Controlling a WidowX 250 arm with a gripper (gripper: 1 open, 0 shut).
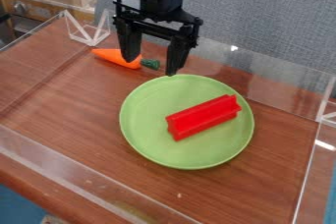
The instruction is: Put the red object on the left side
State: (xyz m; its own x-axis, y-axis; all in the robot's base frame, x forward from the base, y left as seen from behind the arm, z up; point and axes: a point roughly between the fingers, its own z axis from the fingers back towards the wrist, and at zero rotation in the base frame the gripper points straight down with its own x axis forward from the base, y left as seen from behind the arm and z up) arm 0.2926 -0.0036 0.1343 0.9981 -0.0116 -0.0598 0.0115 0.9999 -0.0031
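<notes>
Gripper (156,51) spread wide, pointing down, empty, hovering above the plate's (141,128) far rim, likely staged for a top-down grab. Red block (203,116) lies diagonally on the plate, untouched. Carrot (116,59) sits behind on the desk (59,95), apart.

the red object (203,117) is a bright red, elongated plastic block with raised ridges along its length. it lies flat on a green plate (151,130), right of center, its long axis running from 8 o'clock to 2 o'clock.
</notes>
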